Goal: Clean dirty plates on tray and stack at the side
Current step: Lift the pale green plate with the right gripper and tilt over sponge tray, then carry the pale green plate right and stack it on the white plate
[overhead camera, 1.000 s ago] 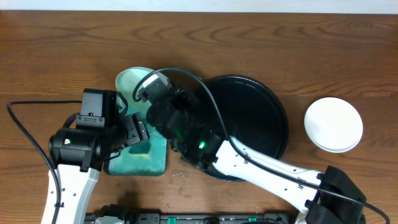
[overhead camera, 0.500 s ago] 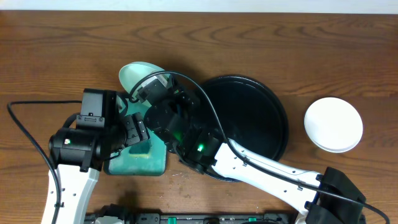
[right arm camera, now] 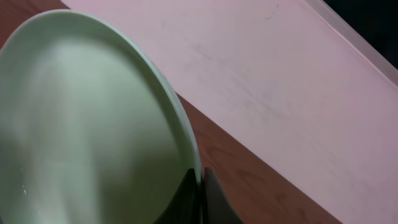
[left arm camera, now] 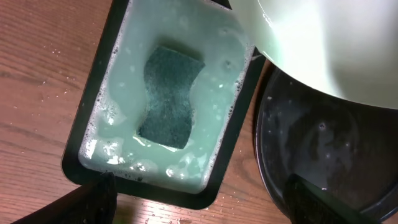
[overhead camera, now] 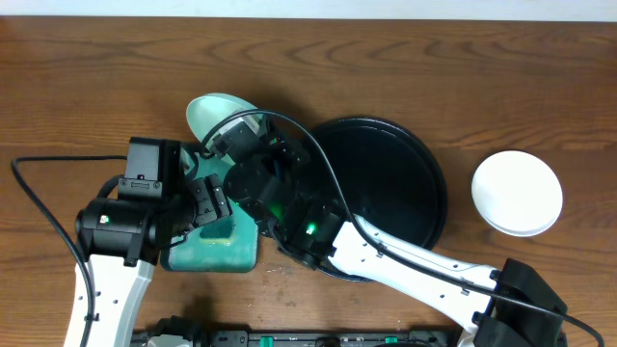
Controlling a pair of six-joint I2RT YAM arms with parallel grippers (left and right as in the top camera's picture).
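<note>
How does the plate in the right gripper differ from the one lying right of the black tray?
The gripped plate looks pale mint; the side plate looks plain white. The gripped plate is tilted, pinched at its rim by the right gripper, left of the tray; the side plate lies flat on the table, untouched. Both are small, round and shallow-rimmed.

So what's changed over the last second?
The right gripper, shut on the plate at its rim, raised it a little, then held it there. Nothing was taken or let go. The left gripper stayed open over the soapy water with the sponge. The tray and the white plate at the side did not move.
</note>
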